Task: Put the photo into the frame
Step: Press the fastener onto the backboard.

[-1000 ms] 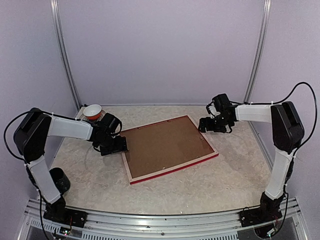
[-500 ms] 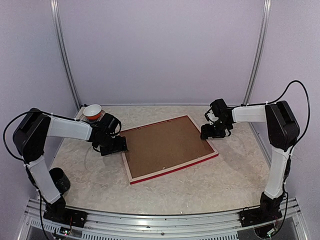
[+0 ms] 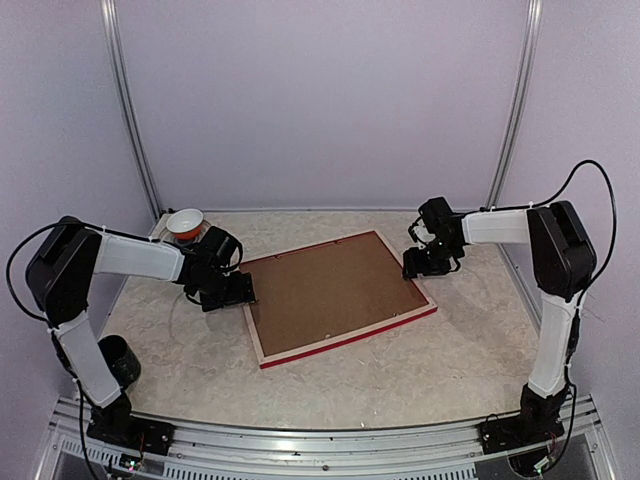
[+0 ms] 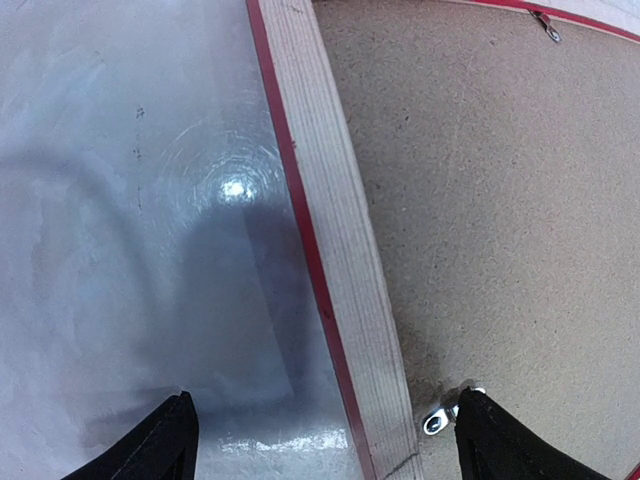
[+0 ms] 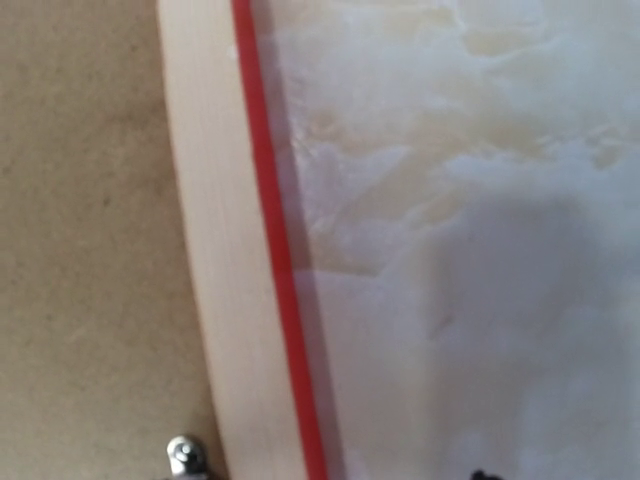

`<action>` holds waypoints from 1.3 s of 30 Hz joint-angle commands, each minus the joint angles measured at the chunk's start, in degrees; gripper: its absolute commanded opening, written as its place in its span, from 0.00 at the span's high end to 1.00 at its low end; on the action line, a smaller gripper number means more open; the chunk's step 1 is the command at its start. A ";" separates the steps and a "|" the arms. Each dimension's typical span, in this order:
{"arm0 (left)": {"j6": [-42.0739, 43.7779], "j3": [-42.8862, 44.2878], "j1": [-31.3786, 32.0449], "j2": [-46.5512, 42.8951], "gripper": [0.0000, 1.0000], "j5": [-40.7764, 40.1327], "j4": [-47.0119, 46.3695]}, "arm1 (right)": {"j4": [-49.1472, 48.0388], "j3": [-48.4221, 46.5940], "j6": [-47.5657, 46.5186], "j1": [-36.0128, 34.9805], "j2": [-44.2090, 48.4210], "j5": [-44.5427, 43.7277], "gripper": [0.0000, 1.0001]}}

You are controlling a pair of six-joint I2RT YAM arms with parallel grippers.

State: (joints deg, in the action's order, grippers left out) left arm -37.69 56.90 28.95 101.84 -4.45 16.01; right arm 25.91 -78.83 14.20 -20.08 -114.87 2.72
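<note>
A: Where is the frame?

B: The frame (image 3: 254,322) lies flat on the table (image 3: 420,385). In the overhead view it is mid-picture, slightly right of centre.

A: Which way does it point?

B: The long axis runs lower left to upper right on a shallow slant. The short sides face left and right, and the right end sits higher in the picture.

A: How does it look?

B: It is back side up. The rails are pale bare wood with a thin red line along the outer edge, and a broader red strip shows on the lower long side. A brown backing board (image 3: 335,290) fills the opening. In the left wrist view a small metal clip (image 4: 437,421) sits at the board's edge, bottom right of centre.

A: What about the left gripper?

B: The left gripper (image 3: 240,291) is at the frame's left short side, released, with its jaws wide. One fingertip (image 4: 160,448) is over the table at the lower left of the wrist view. The other is over the board at the lower right, with the rail between them. I cannot tell whether either touches anything.

A: And the right gripper?

B: The right gripper (image 3: 413,266) is at the right short side, near its middle. Its wrist view gives the board, a small metal clip, the rail, the red edge, the table and a black speck at the bottom. It is partly open.

A: Anything else?

B: A white bowl (image 3: 185,222) with orange beneath it is at the upper left. A dark cup (image 3: 122,360) is at the lower left.
</note>
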 commanded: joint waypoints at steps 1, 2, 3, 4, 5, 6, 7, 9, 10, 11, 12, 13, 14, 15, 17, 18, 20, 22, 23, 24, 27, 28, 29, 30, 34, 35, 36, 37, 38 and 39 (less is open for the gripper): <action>-0.54 -0.79 -0.30 -0.67 0.12 1.44 0.14 | 0.46 -1.18 -0.45 0.38 -0.82 0.08 0.36; -0.53 -0.75 -0.30 -0.61 0.12 1.49 0.06 | 0.43 -1.18 -0.48 0.39 -0.75 0.07 0.35; -0.54 -0.74 -0.30 -0.53 0.12 1.53 0.02 | 0.41 -1.16 -0.51 0.39 -0.77 0.09 0.34; -0.53 -0.68 -0.30 -0.46 0.12 1.62 -0.01 | 0.43 -1.18 -0.62 0.37 -0.71 0.17 0.34; -0.54 -0.66 -0.29 -0.43 0.12 1.69 0.02 | 0.35 -1.20 -0.58 0.37 -0.80 0.13 0.33; -0.62 -0.65 -0.30 -0.35 0.12 1.76 -0.02 | 0.31 -1.19 -0.53 0.31 -0.92 0.10 0.33; -0.59 -0.65 -0.30 -0.33 0.12 1.78 -0.07 | 0.36 -1.26 -0.57 0.30 -1.11 0.02 0.33; -0.63 -0.65 -0.22 -0.33 0.12 1.78 -0.08 | 0.52 -1.35 -0.63 0.30 -1.44 -0.23 0.33; -0.63 -0.65 -0.21 -0.33 0.12 1.74 -0.08 | 0.51 -1.33 -0.55 0.30 -1.53 -0.44 0.33; -0.63 -0.65 -0.26 -0.25 0.12 1.78 -0.09 | 0.46 -1.35 -0.48 0.30 -1.70 -0.52 0.33; -0.56 -0.70 -0.22 -0.24 0.12 1.78 -0.09 | 0.48 -1.34 -0.50 0.20 -1.82 -0.52 0.33; -0.54 -0.74 -0.22 -0.18 0.12 1.73 -0.10 | 0.52 -1.46 -0.49 0.17 -1.97 -0.45 0.34; -0.54 -0.79 -0.22 -0.16 0.12 1.75 -0.10 | 0.46 -1.47 -0.46 0.09 -2.08 -0.50 0.34; -0.54 -0.82 -0.22 -0.15 0.12 1.76 -0.10 | 0.49 -1.52 -0.48 -0.03 -2.11 -0.50 0.34; -0.50 -0.90 -0.21 -0.15 0.12 1.80 -0.19 | 0.41 -1.66 -0.47 -0.33 -2.18 -0.40 0.34; -0.53 -0.89 -0.28 -0.11 0.12 1.73 -0.21 | 0.43 -1.73 -0.48 -0.38 -2.24 -0.39 0.35; -0.56 -0.83 -0.21 -0.07 0.12 1.84 -0.21 | 0.39 -1.90 -0.61 -0.58 -2.37 -0.56 0.35; -0.67 -0.92 -0.24 -0.02 0.12 1.81 -0.32 | 0.47 -2.06 -0.57 -0.71 -2.46 -1.05 0.36; -0.71 -0.92 -0.22 -0.05 0.12 1.82 -0.35 | 0.56 -2.00 -0.58 -0.75 -2.46 -1.36 0.36; -0.70 -1.00 -0.26 -0.06 0.12 1.85 -0.36 | 0.55 -1.95 -0.62 -0.80 -2.46 -1.67 0.37; -0.59 -1.07 -0.25 -0.07 0.12 1.83 -0.30 | 0.34 -1.54 -0.57 -0.84 -2.14 -2.26 0.40; -0.58 -1.09 -0.23 -0.07 0.12 1.89 -0.34 | 0.35 -1.50 -0.66 -0.91 -2.12 -2.28 0.43; -0.62 -1.07 -0.23 0.01 0.12 1.87 -0.32 | 0.44 -1.43 -0.67 -0.93 -2.10 -2.28 0.44; -0.61 -1.06 -0.22 -0.02 0.12 1.82 -0.40 | 0.39 -1.37 -0.66 -0.93 -2.04 -2.28 0.45; -0.63 -1.01 -0.24 0.11 0.12 1.86 -0.45 | 0.23 -1.24 -0.75 -1.01 -1.85 -3.27 0.45; -0.61 -1.01 -0.28 0.11 0.12 1.87 -0.51 | 0.20 -1.29 -0.81 -1.03 -1.85 -3.51 0.45; -0.63 -1.03 -0.28 0.19 0.12 1.86 -0.47 | 0.15 -1.26 -0.80 -1.02 -1.81 -3.64 0.46; -0.63 -1.01 -0.28 0.20 0.12 1.88 -0.44 | 0.07 -1.27 -0.91 -1.02 -1.77 -3.79 0.46; -0.57 -1.01 -0.24 0.20 0.12 1.86 -0.45 | 0.02 -1.28 -1.05 -1.02 -1.70 -3.96 0.46; -0.58 -1.05 -0.22 0.20 0.12 1.87 -0.43 | 0.07 -1.30 -1.02 -1.02 -1.68 -4.21 0.46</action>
State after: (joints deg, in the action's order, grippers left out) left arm -37.71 56.88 28.95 101.84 -4.01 15.81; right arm 25.89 -79.68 13.80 -20.71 -116.25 1.06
